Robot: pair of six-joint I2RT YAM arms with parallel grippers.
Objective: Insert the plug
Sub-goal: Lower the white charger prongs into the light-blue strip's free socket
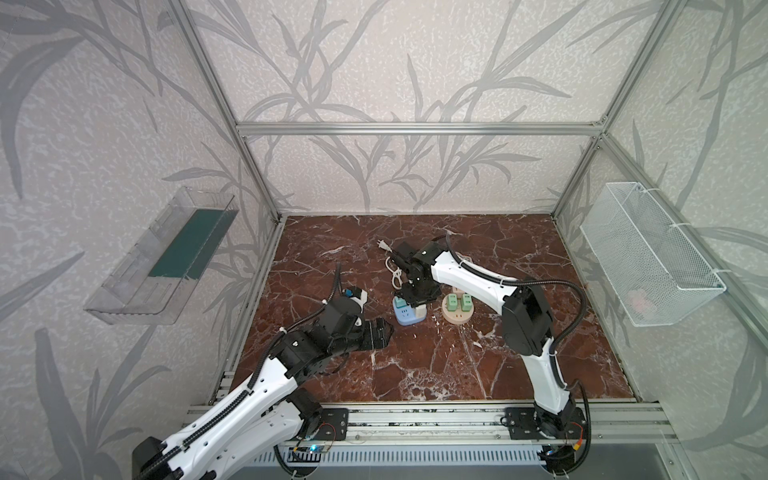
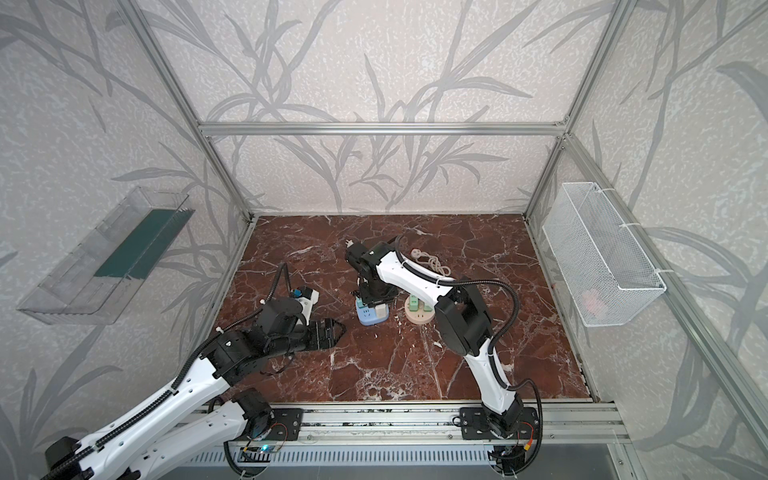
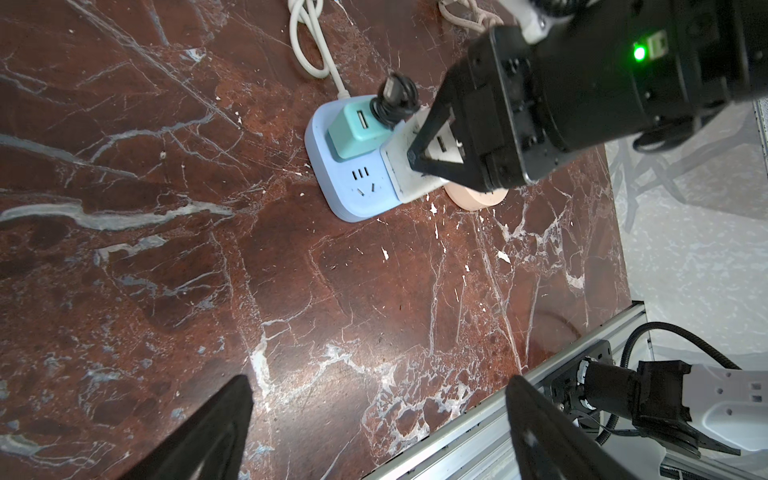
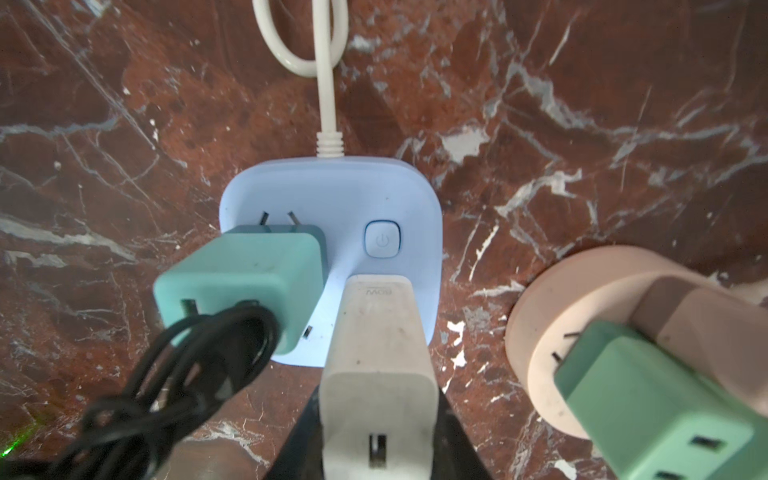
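- right hand (image 4: 378, 415) pinching the cream USB charger (image 4: 376, 353) by its two side faces, so the plug end points straight down at the blue power strip (image 4: 332, 195)
- the cream charger stands upright on the strip, beside the power button (image 4: 382, 240) and close next to the teal charger (image 4: 245, 282) already plugged in
- can't tell if the prongs are fully home, the charger body hides the joint in every view; my read is we're at the press-down or seat-check stage
- a black cable (image 4: 174, 374) coils out of the teal charger right by the right hand, snag risk when it backs off
- left hand (image 1: 388, 334) spread wide and empty, hovering low over the marble surface (image 1: 415, 374) a little apart from the strip, not touching it; looks parked ready to brace the strip
- the strip is loose on the surface with only its white cord (image 4: 328, 83) trailing off, so a tilted push could skid it
- one free socket (image 3: 363, 183) left on the near face of the strip
- the pink round socket (image 4: 552, 299) with its two green adapters (image 4: 648, 399) sits just beside the strip, not involved
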